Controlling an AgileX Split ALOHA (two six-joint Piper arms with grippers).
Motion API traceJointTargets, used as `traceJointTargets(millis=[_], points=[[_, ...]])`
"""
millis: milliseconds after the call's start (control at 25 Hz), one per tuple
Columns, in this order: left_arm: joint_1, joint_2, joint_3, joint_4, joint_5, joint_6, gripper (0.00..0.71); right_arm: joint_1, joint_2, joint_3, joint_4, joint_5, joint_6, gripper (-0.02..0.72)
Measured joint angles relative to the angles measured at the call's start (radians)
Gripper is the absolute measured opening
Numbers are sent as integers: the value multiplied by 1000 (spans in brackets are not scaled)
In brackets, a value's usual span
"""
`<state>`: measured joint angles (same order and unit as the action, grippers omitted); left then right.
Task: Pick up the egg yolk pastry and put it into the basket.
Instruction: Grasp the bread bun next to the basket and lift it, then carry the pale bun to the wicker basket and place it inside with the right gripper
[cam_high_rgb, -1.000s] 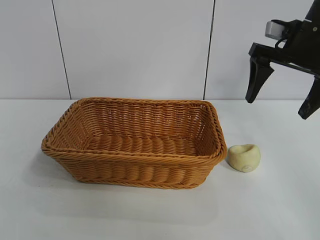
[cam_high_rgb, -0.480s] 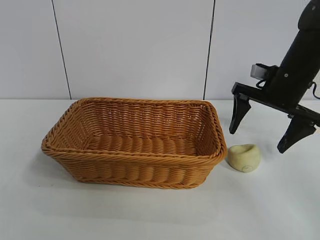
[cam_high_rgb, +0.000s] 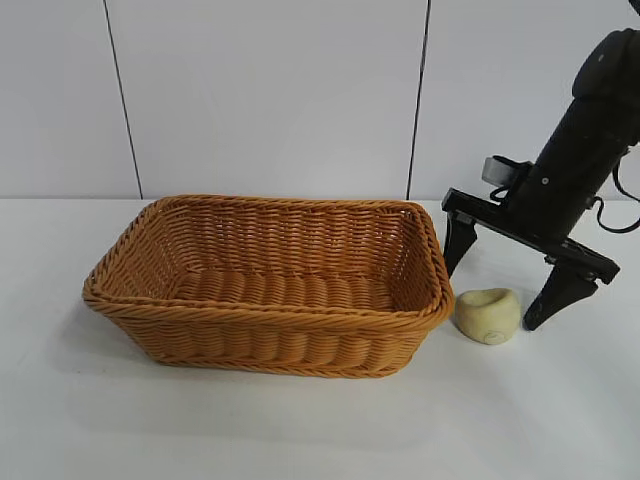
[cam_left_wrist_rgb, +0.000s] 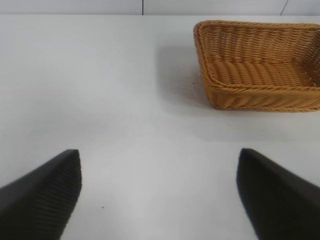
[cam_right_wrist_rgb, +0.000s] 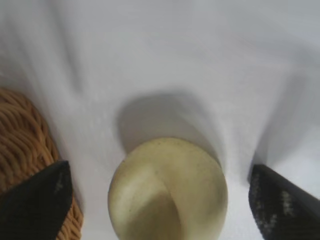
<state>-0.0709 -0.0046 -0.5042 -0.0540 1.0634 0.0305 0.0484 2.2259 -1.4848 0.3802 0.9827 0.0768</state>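
The egg yolk pastry (cam_high_rgb: 488, 315), a small pale cream-yellow lump with a dented top, lies on the white table just right of the basket (cam_high_rgb: 180, 312). The basket is large, orange-brown woven wicker, and empty. My right gripper (cam_high_rgb: 497, 290) is open and hangs low over the pastry, one finger on each side and both apart from it. In the right wrist view the pastry (cam_right_wrist_rgb: 167, 190) sits between the two open fingers, with the basket rim (cam_right_wrist_rgb: 20, 145) beside one finger. My left gripper (cam_left_wrist_rgb: 159, 192) is open over bare table, away from the basket (cam_left_wrist_rgb: 260, 97).
A white tabletop (cam_high_rgb: 300, 420) stretches around the basket, with a white panelled wall (cam_high_rgb: 270, 90) behind it. The right finger nearest the basket hangs close to the basket's right rim.
My right gripper has come down and to the left from high at the upper right, and its open fingers now straddle the pastry. The pastry and basket have not moved.
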Motion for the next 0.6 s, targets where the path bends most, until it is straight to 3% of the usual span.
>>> traceJointTargets(millis=[80, 160, 600], points=[[0, 0, 0, 0, 0, 0, 626, 0, 0, 0, 1, 11, 0, 91], [0, 0, 0, 0, 0, 0, 626, 0, -3, 0, 1, 17, 0, 50], [0, 0, 0, 0, 0, 0, 626, 0, -229, 0, -2, 46, -3, 24]])
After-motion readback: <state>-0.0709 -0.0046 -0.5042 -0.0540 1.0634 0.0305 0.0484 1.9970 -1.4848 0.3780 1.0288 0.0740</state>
